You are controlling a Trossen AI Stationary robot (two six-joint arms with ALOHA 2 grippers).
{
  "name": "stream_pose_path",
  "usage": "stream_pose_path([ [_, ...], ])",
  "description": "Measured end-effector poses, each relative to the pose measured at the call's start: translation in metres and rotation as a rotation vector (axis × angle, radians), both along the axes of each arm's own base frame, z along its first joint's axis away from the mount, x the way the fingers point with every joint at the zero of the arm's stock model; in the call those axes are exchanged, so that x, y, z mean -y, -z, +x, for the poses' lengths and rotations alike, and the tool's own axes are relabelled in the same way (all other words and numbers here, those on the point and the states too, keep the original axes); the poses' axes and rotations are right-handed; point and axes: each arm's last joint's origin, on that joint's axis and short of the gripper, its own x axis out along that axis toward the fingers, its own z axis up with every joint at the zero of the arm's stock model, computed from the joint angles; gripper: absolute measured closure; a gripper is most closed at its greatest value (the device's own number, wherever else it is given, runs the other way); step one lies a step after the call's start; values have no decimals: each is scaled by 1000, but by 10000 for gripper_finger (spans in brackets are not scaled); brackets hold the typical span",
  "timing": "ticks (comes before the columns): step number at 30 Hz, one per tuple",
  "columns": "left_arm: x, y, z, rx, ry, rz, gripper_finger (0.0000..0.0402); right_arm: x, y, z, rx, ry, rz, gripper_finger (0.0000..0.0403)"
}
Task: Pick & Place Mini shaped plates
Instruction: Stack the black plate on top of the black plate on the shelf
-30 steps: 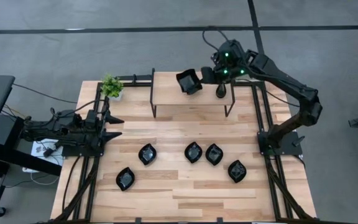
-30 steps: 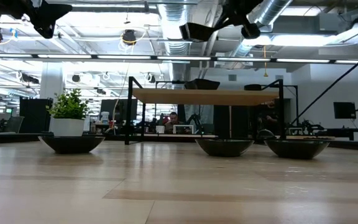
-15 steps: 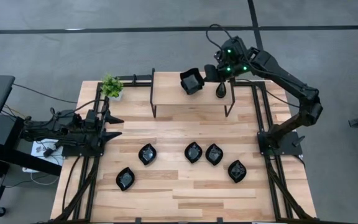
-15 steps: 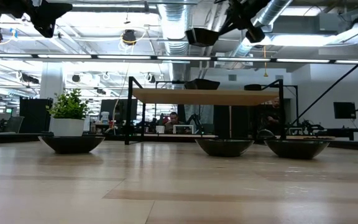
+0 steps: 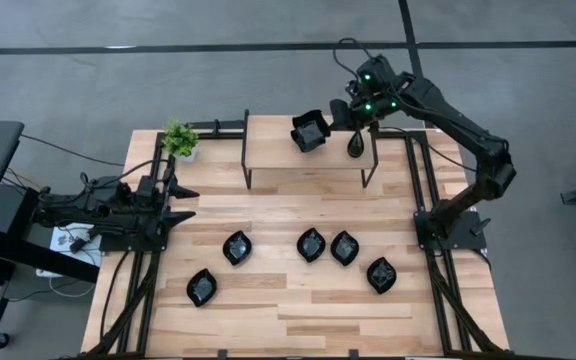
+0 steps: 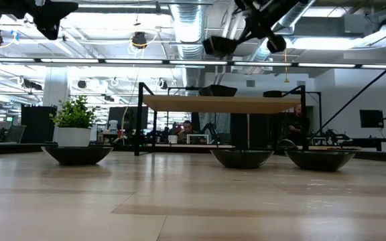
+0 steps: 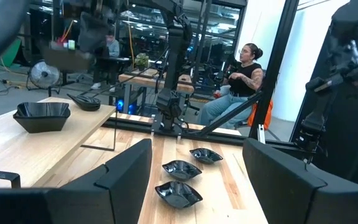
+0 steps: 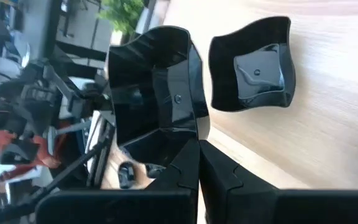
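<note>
The table (image 5: 298, 310) carries a raised shelf (image 5: 268, 150) along its far edge, and the right arm reaches over that shelf from the right side. Its gripper (image 8: 199, 146) has the fingers pinched fully together on the rim of a wavy square plate (image 8: 151, 87), which hangs tilted in the air above the shelf, not yet touching it. Just beside it, a 2nd square plate (image 8: 250, 68) already rests on the shelf, with a teardrop plate (image 5: 355, 147) near the shelf's right end. To place well, I judge the held plate should be levelled first, lowered straight down into the resting square plate, and let go only once its base sits flat; a release while tilted could let the glossy dish slide or tip off its neighbour. The left gripper (image 7: 191, 180) waits at the table's left edge, fingers spread wide and holding nothing. 5 leaf plates (image 5: 311, 244) lie on the near half of the table, apart from one another, still to be moved. A small plant (image 5: 179, 138) stands at the far left corner, clear of the work.
</note>
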Motion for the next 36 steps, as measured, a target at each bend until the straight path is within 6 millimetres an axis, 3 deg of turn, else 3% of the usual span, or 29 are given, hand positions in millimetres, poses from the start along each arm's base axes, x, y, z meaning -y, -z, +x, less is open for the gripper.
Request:
stream_pose_path([
  [5,0,0,0,3,0,0,147,10,18,12,-64,-32,31,403],
  [13,0,-1,0,9,0,-1,147,37,23,25,-132,-54,62,403],
  [20,0,-1,0,11,0,-1,147,50,33,37,-187,-76,89,403],
  [36,0,-1,0,13,-1,2,147,51,35,37,-241,-39,49,403],
])
